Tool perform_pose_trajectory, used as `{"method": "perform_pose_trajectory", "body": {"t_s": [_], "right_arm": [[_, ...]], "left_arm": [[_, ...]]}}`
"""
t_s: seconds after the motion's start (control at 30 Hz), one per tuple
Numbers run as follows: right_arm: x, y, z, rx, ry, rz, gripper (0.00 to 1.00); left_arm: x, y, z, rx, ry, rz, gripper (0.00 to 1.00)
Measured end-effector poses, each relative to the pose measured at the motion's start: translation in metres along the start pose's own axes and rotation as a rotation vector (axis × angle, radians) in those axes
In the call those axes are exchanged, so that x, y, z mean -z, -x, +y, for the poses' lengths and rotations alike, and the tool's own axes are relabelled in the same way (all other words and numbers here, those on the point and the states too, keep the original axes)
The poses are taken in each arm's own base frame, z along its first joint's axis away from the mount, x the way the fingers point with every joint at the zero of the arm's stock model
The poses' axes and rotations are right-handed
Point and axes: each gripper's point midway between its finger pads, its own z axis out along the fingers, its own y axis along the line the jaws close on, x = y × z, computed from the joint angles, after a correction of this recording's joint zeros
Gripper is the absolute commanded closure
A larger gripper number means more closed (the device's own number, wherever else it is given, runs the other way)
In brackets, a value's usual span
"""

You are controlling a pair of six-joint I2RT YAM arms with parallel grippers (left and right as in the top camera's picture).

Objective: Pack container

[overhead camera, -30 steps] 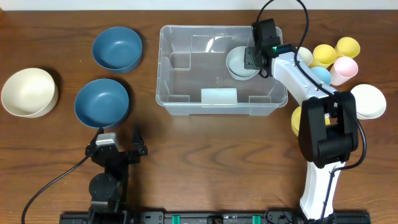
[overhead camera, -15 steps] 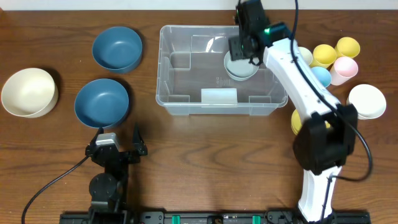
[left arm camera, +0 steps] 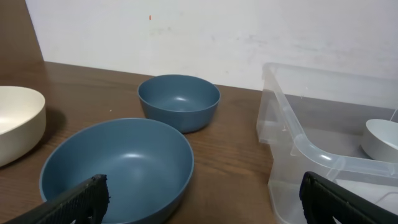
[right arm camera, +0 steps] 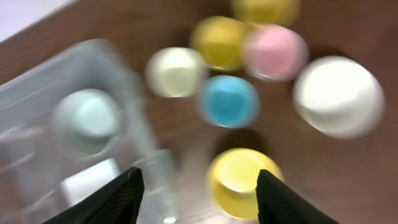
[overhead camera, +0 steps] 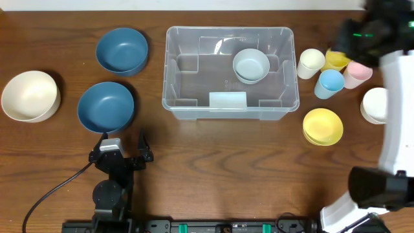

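Container (overhead camera: 197, 81) sits on the tabletop (overhead camera: 226, 155) at centre, toward the far edge, open side up, white label (overhead camera: 228, 99) on its near wall. One pale bowl (overhead camera: 251, 65) is upright inside, in the right far part.

Left of the container: two blue bowls, far one (overhead camera: 121, 50) and near one (overhead camera: 106, 106), plus a cream bowl (overhead camera: 30, 96) at the far left, all apart from each other.

Right of the container: cream cup (overhead camera: 310, 63), blue cup (overhead camera: 330, 83), yellow cup (overhead camera: 336, 59) and pink cup (overhead camera: 358, 73) clustered close together. A yellow bowl (overhead camera: 323, 125) is nearer the front and a white bowl (overhead camera: 375, 105) is by the right edge.

My left jaws are spread wide, holding nothing, low near the front edge just in front of the near blue bowl.

My right jaws are also wide apart and empty, high over the cup cluster. The right wrist view is blurred. My right arm (overhead camera: 394, 129) runs along the right edge.
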Motion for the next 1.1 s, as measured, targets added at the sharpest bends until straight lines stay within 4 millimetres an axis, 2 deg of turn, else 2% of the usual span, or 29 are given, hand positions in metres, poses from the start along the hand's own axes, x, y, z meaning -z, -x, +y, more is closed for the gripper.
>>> {"method": "perform_pose_trajectory", "body": {"t_s": [0.13,0.2,0.37,0.5,0.6,0.77,1.1], "right_arm": [[-0.024,0.007,-0.073,-0.183,-0.107,0.058,0.4],[-0.035,0.005,-0.103,-0.26,-0.144,0.078,0.41],[-0.069,-0.005,-0.167,-0.432,-0.175,0.124,0.43],[-0.103,-0.027,-0.205,-0.544,-0.178,0.165,0.44],[-0.127,-0.042,-0.22,-0.58,-0.178,0.178,0.45],[-0.162,-0.064,-0.223,-0.589,-0.163,0.188,0.46],[-0.199,-0.072,-0.229,-0.58,-0.144,0.105,0.48]], "left_arm": [[0.0,0.0,0.0,0.0,0.0,0.0,0.02],[0.0,0.0,0.0,0.0,0.0,0.0,0.02],[0.0,0.0,0.0,0.0,0.0,0.0,0.02],[0.0,0.0,0.0,0.0,0.0,0.0,0.02],[0.0,0.0,0.0,0.0,0.0,0.0,0.02],[0.0,0.0,0.0,0.0,0.0,0.0,0.02],[0.0,0.0,0.0,0.0,0.0,0.0,0.02]]}}
